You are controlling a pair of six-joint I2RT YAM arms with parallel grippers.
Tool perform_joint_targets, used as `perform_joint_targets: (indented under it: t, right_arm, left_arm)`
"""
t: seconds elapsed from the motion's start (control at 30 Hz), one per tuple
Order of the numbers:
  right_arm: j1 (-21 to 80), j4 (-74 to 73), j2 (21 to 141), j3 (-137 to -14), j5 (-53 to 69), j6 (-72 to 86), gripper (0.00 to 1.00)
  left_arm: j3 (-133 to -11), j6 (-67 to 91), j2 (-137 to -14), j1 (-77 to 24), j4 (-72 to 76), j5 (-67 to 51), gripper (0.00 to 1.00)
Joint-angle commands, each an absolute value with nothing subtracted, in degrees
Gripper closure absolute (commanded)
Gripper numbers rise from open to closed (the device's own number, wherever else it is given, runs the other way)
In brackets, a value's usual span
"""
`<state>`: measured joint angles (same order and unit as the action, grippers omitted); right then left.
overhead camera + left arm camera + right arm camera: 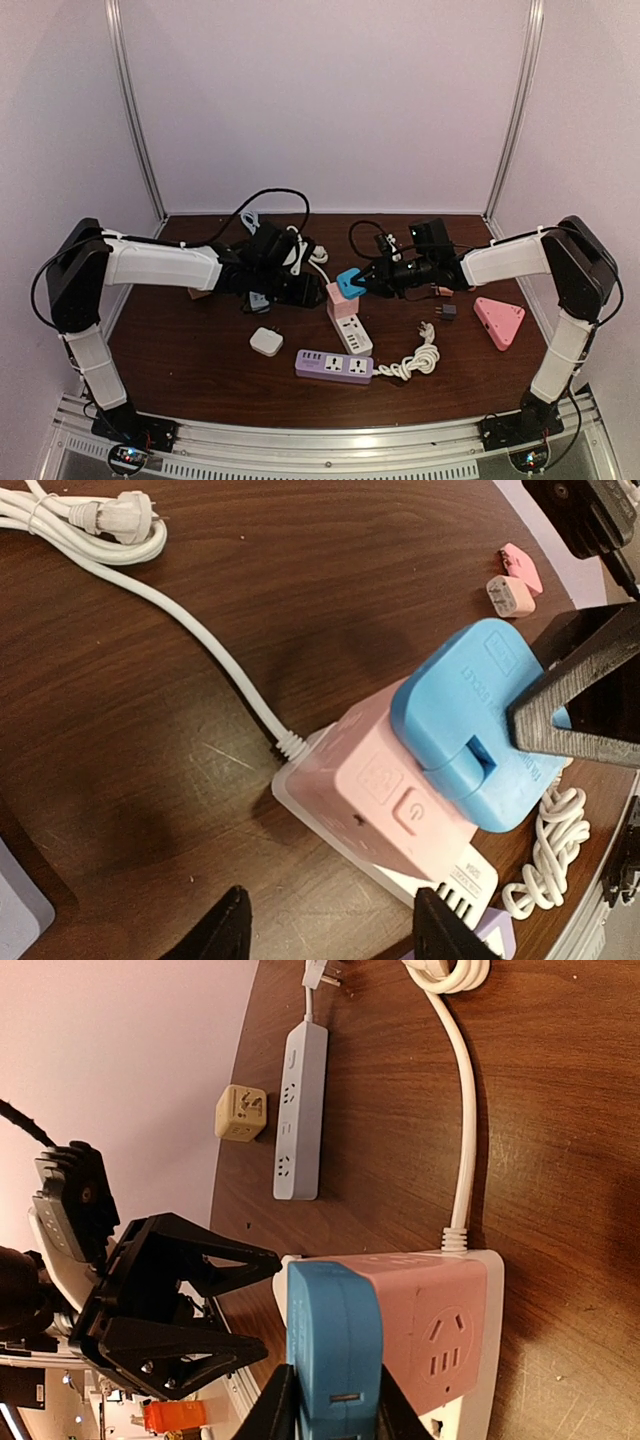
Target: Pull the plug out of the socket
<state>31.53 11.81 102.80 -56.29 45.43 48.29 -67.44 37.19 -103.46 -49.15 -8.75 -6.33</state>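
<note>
- Your right gripper (333, 1405) is clamped on the blue plug (470, 715), which sits seated in the pink socket (365, 795); it is not yet pulled.
- Your left gripper (335, 915) hangs spread just beside the socket, gripping nothing, so bracing and pulling are left.

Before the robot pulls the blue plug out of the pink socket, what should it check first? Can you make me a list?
1. Right hand shut on the blue plug: ok, a finger presses each side.
2. Blue plug seated in the pink socket block, so there is something to pull: ok.
3. Left hand holding the pink socket block down: not ok, its fingers stand open and grip nothing.
4. White cable out of both hands' way: ok, it trails off across the table.
5. Power button switched off: cannot tell.
</note>
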Motion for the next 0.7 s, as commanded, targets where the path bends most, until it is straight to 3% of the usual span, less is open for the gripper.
perform_joint_targets:
  t: [0.0, 0.67]
  right_arm:
    - [31.52, 3.63, 105.60, -53.48, 39.27, 47.76, 0.76]
    - [31.61, 4.05, 105.24, -53.04, 39.11, 48.34, 0.78]
  left_arm:
    - [-69.96, 39.24, -105.09, -50.12, -5.12, -6.70, 0.45]
    - [-71.55, 42.68, -109.19, -51.24, -1.85, -3.84, 0.46]
